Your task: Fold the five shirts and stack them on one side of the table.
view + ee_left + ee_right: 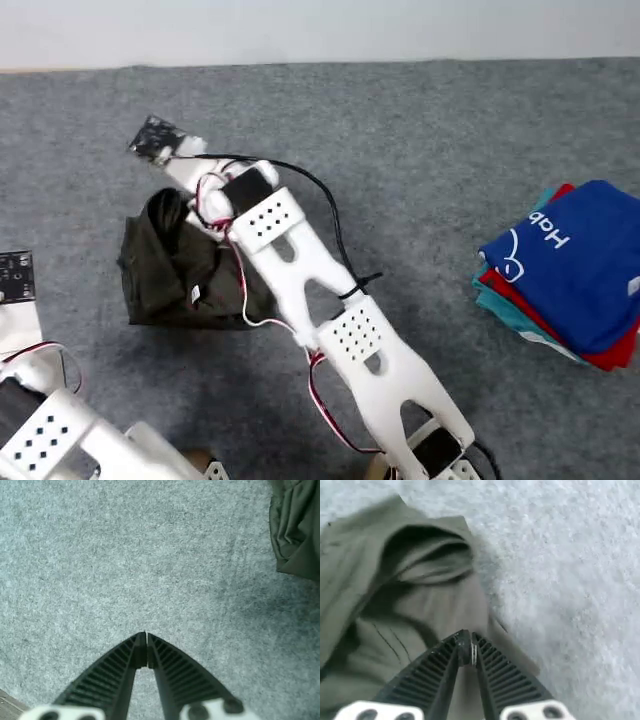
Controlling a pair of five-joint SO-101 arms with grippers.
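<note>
At the near left corner of the grey surface (430,140) sits the left arm; its left gripper (146,651) has both ribbed jaws pressed together at the tips with nothing between them, over bare carpet-like cover; an edge of the dark olive shirt (296,527) shows off to one side of it, apart from the jaws. From the near edge, about midway along it, the right arm (340,320) stretches out slanting toward the left side, white links with black and red cables running along them; its wrist lies over the olive shirt (165,270). The right gripper (467,649) has its jaws drawn in until the tips meet, right down at the cloth; whether a fold is nipped between them I cannot tell. The olive shirt (385,580) lies rumpled in a loose heap toward the left side, roughly halfway between near and far edges, with a deep open fold gaping beyond the jaws. Well apart from it, against the right edge, rests a stack of folded shirts (560,290); a blue shirt (585,265) with white print lies on top, a red shirt (612,356) beneath it, and a teal shirt (503,304) peeps out lowest.
</note>
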